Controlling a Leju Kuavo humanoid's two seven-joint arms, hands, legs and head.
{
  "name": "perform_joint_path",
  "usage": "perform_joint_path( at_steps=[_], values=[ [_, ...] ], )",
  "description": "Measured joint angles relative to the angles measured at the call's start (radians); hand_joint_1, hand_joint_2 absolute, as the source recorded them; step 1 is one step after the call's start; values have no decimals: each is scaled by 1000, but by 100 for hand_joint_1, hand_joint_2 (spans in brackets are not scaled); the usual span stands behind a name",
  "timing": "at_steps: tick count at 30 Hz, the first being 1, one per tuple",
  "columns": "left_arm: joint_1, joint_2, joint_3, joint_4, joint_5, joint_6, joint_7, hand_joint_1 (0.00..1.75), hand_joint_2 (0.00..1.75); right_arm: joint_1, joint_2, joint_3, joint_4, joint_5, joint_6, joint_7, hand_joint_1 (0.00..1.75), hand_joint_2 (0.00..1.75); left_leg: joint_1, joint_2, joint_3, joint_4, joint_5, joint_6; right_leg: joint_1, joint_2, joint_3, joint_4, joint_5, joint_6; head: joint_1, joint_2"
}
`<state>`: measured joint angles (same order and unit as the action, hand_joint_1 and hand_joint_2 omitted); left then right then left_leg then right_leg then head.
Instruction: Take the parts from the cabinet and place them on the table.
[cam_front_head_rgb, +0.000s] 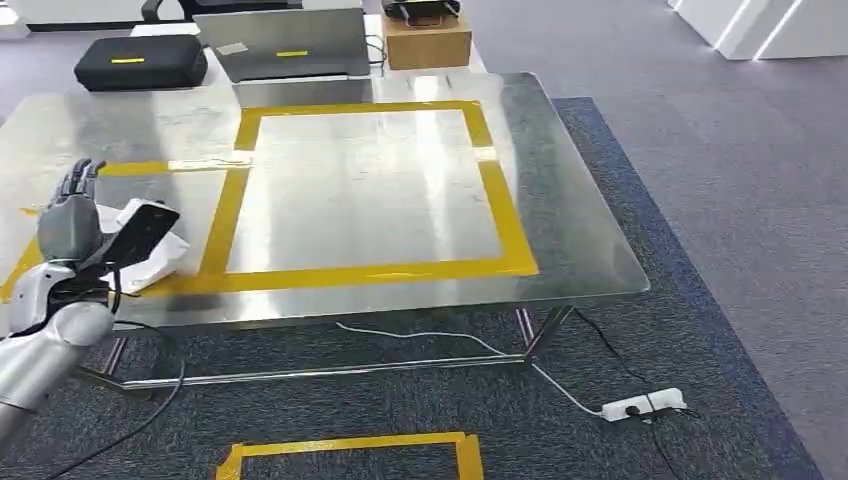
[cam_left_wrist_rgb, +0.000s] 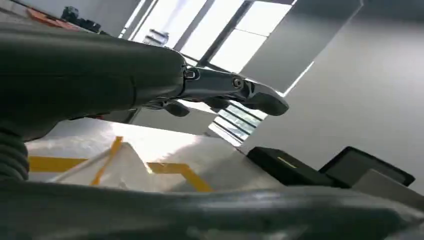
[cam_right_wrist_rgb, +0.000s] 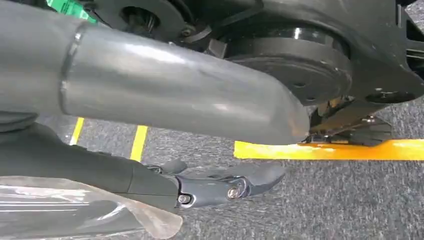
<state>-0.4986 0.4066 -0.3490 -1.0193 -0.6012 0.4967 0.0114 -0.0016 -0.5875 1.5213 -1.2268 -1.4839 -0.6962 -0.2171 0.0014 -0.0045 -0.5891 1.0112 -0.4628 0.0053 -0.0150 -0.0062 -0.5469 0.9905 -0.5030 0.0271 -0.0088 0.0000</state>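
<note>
Left hand (cam_front_head_rgb: 70, 222): my fingers are open beside bagged part (cam_front_head_rgb: 150, 240) at table (cam_front_head_rgb: 560, 200) left edge | right hand (cam_right_wrist_rgb: 220, 185): clear bag (cam_right_wrist_rgb: 75, 210) beside, grasp unclear | handling: light, slippery film; hold the stiff body.

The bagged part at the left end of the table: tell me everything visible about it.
The bagged part is a white piece in a crumpled white wrapping. It lies tilted at the left end of the shiny metal table, just outside the yellow tape square. The left hand is against its left side; the fingers are open and do not grip it. The left wrist view shows white wrapping beneath the fingers.
</note>
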Motion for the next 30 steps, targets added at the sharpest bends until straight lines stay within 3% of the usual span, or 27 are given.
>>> perform_joint_path(
  at_steps=[7, 12, 19, 22, 30],
  values=[
    [2, -9, 6, -32, 29, 7, -21, 0, 0, 0, -1, 6, 0, 0, 0, -2, 0, 0, 0, 0, 0, 0, 0, 0, 0, 0, 0, 0, 0, 0, 0, 0],
    [17, -10, 6, -97, 145, 9, -94, 0, 0, 5, 0, 5, 0, 0, 0, -10, 0, 0, 0, 0, 0, 0, 0, 0, 0, 0, 0, 0, 0, 0, 0, 0],
    [61, -18, 5, -236, 436, -41, -217, 0, 0, 20, 0, -10, 0, 0, 0, -15, 0, 0, 0, 0, 0, 0, 0, 0, 0, 0, 0, 0, 0, 0, 0, 0],
    [76, -24, 5, -280, 522, -61, -240, 0, 0, 23, 0, -13, 0, 0, 0, -15, 0, 0, 0, 0, 0, 0, 0, 0, 0, 0, 0, 0, 0, 0, 0, 0],
    [96, -25, 5, -327, 590, -90, -253, 0, 0, 24, 0, -18, 0, 0, 0, -15, 0, 0, 0, 0, 0, 0, 0, 0, 0, 0, 0, 0, 0, 0, 0, 0]
  ],
)
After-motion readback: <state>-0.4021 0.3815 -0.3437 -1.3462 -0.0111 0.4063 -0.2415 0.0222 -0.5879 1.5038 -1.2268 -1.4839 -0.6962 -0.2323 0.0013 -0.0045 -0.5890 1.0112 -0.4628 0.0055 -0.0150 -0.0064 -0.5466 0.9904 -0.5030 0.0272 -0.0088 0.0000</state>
